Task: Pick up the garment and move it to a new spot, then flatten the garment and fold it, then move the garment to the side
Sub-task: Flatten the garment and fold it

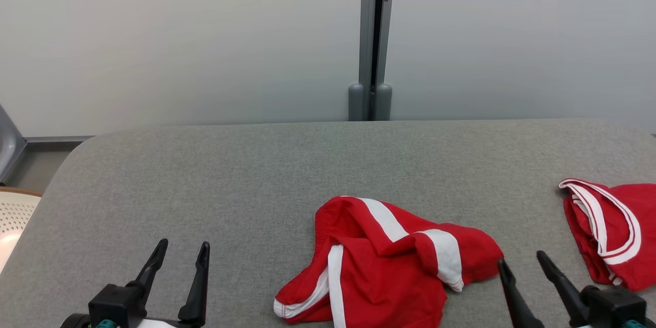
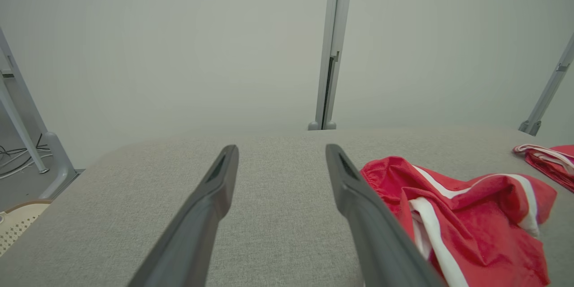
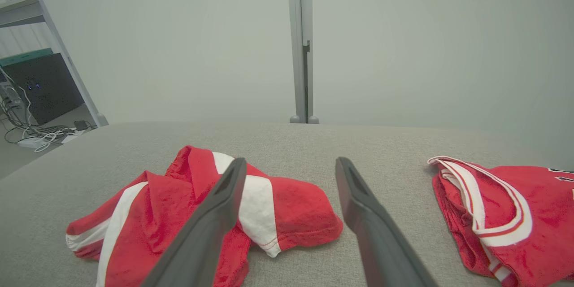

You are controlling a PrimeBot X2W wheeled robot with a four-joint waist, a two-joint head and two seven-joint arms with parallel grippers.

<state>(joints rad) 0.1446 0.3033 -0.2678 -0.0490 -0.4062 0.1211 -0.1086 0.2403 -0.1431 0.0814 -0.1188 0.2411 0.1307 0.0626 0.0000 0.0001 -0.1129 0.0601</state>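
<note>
A crumpled red garment with white stripes lies on the grey fabric bench, near its front edge and right of centre. A second red garment with white trim lies apart from it at the bench's right edge. The left gripper sits at the lower left and the right gripper at the lower right, just beside the crumpled garment's right end. Both have their jaws spread and hold nothing. Behind the bench, 1 grey post divides 2 pale wall panels.
</note>
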